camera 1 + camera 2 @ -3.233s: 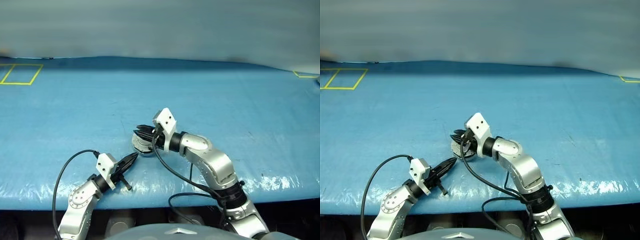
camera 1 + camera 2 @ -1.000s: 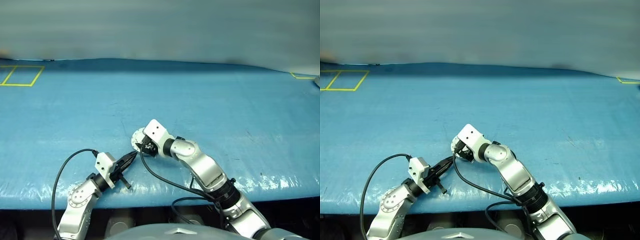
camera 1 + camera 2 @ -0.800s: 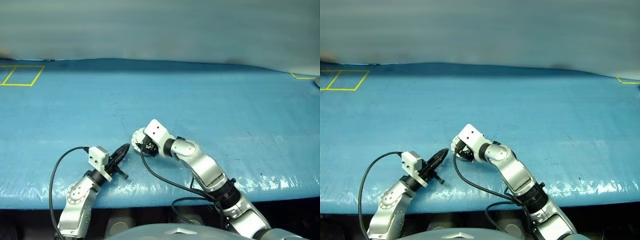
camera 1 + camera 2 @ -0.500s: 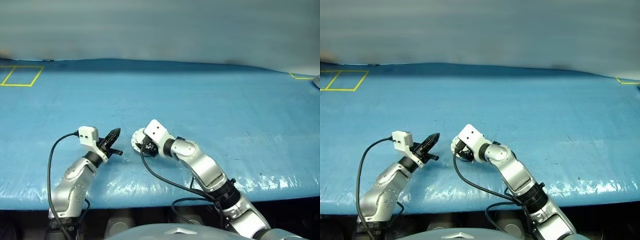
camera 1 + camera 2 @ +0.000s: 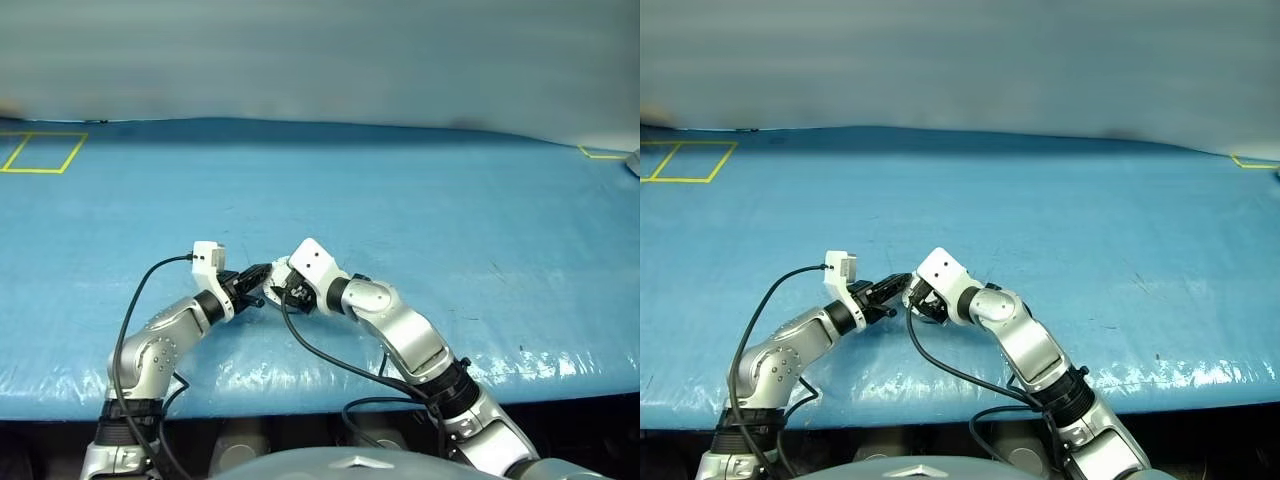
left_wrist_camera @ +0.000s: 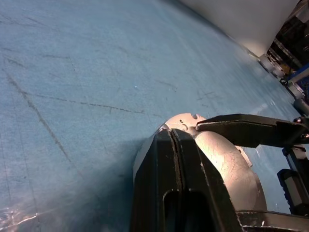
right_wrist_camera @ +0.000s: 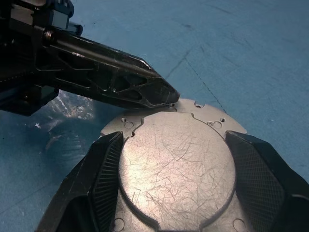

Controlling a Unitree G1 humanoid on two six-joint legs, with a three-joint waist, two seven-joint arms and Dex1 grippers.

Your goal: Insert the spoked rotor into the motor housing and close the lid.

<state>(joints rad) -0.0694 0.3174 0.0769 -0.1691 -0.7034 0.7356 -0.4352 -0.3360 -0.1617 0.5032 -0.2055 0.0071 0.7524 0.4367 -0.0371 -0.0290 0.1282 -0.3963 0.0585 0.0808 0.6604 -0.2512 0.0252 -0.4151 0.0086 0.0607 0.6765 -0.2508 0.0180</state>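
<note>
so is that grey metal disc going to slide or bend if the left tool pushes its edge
The lid looks like solid scratched metal, so probably stiff, not bendy. It lies flat on the smooth blue cover, so it might slide. The right tool straddles it, which likely checks that as the shut left tool nudges.

both arms are built of rounded silver-grey segments joined by black collars. the left arm (image 5: 160, 345) carries a round silver joint cap ringed with small dark screws, and a black cable loops from beside it to a small white block at the wrist. the right arm (image 5: 400, 335) bears a larger white angular block with two dark holes at its wrist, and black cables trail from beside that block along the arm. the left gripper (image 7: 166, 96) has two slim black tapered fingers with cut-out lattice webs. the right gripper (image 7: 178, 164) has broad black fingers (image 7: 104, 169) with finely cross-hatched pads.
</note>
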